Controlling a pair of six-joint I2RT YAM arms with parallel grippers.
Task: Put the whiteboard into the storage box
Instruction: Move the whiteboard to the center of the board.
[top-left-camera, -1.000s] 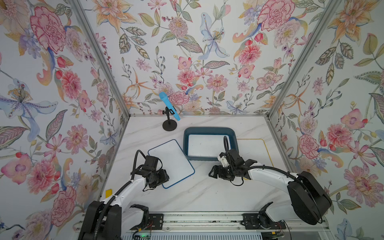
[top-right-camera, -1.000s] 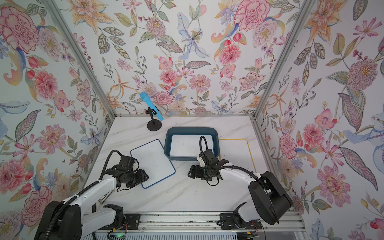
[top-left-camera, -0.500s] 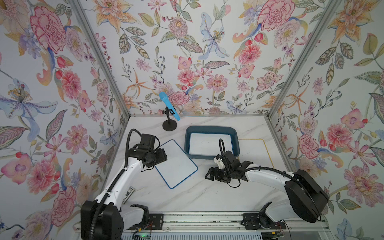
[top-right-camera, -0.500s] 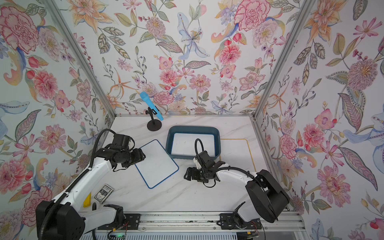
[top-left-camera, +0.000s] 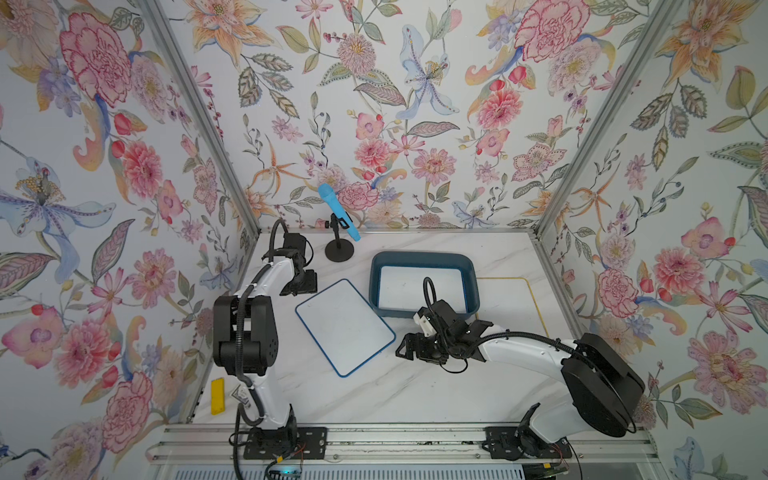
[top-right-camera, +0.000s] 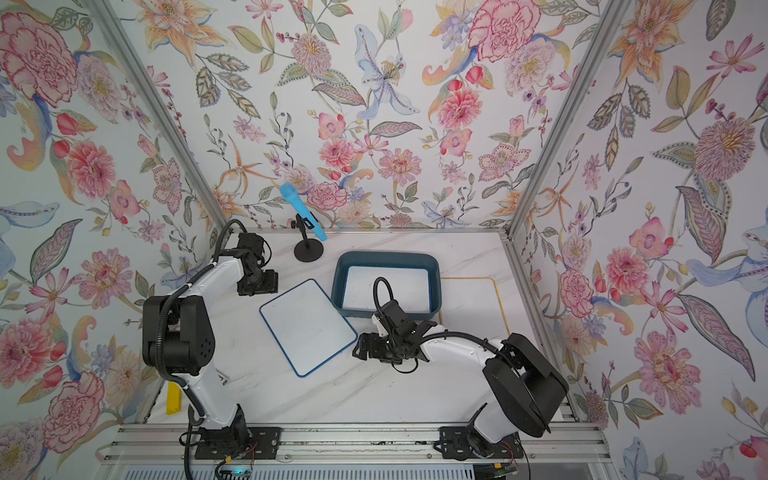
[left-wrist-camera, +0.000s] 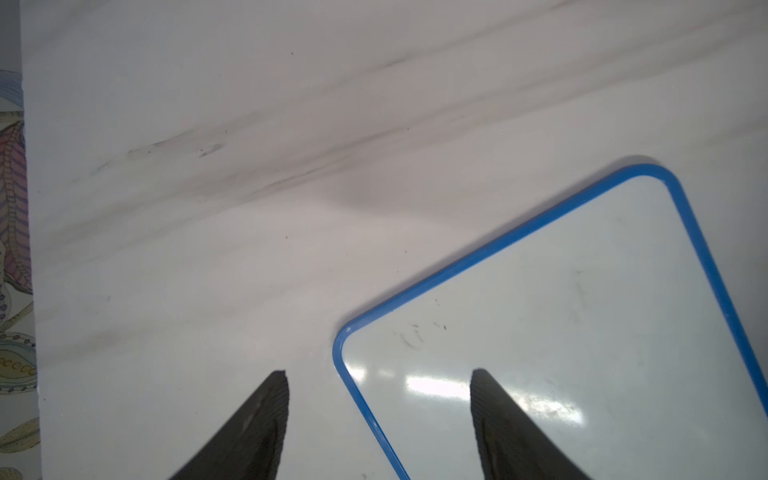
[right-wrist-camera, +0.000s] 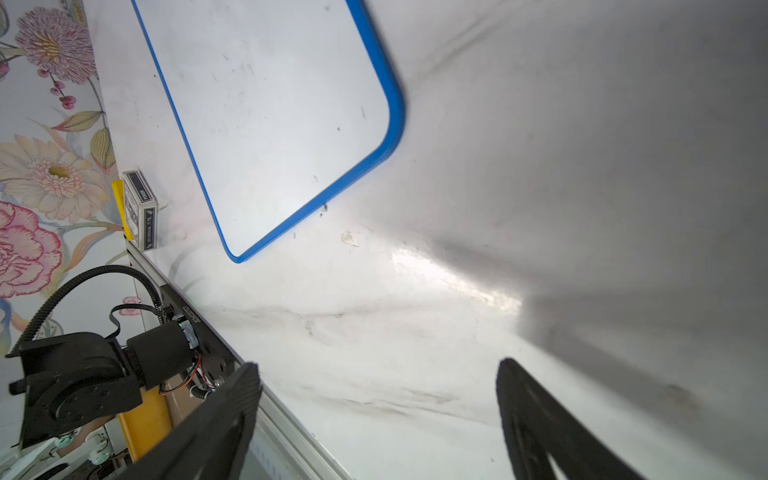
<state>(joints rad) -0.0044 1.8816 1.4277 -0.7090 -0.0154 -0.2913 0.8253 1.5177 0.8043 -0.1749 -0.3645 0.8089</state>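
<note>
The blue-framed whiteboard (top-left-camera: 345, 326) is lying flat and askew on the marble table (top-left-camera: 415, 395), just left of the dark teal storage box (top-left-camera: 424, 257) and outside it. The left gripper (top-left-camera: 297, 286) is hovering at the board's far-left corner, its fingers (left-wrist-camera: 266, 415) spread wide and holding nothing. The right gripper (top-left-camera: 404, 348) is hanging near the board's right edge, fingers wide apart and empty.
</note>
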